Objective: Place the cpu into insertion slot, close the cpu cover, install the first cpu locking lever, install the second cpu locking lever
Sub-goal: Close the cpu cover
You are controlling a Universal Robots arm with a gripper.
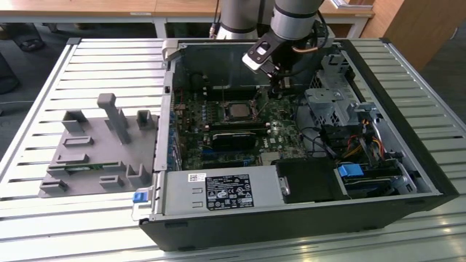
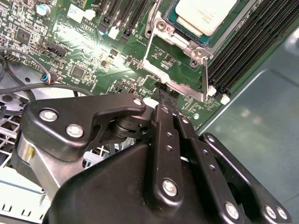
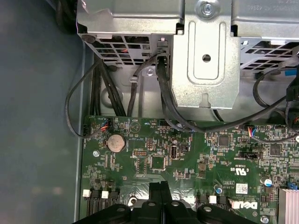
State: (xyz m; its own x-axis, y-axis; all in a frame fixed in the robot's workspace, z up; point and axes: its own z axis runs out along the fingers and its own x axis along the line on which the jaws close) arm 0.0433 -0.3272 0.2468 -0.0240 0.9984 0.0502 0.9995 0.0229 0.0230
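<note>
Landmark: the insertion slot (image 1: 227, 115) on the green board inside the open computer case (image 1: 407, 164).

- The cpu (image 2: 205, 14) lies flat in the slot, pale metal top up. The first step looks done.
- The cpu cover (image 2: 187, 89) is not down over the chip. It swings away from the slot, with its hinged edge beside the slot and its free edge farthest from it. Bare board shows through its window.
- The gripper (image 2: 166, 95) sits at that free edge, on the far side of the cover from the slot. The memory slots (image 2: 243, 51) run alongside.
- Jaws: the fingers (image 3: 155, 196) are pressed together with only a seam between them. The tips touch or nearly touch the cover's edge. It cannot be told whether its thin lip is nipped between them.

Handling, as judged:
- The cover looks like thin, light, stiff sheet metal, smooth and likely to slip on the pads. It should turn only about its hinge.
- The best hold or push point is the free edge bar, farthest from the slot. The side rails and the window are poorer places.
- The chip is light and rigid, but the contacts under it are delicate, so any load belongs on the frame and not on the chip's top.
</note>
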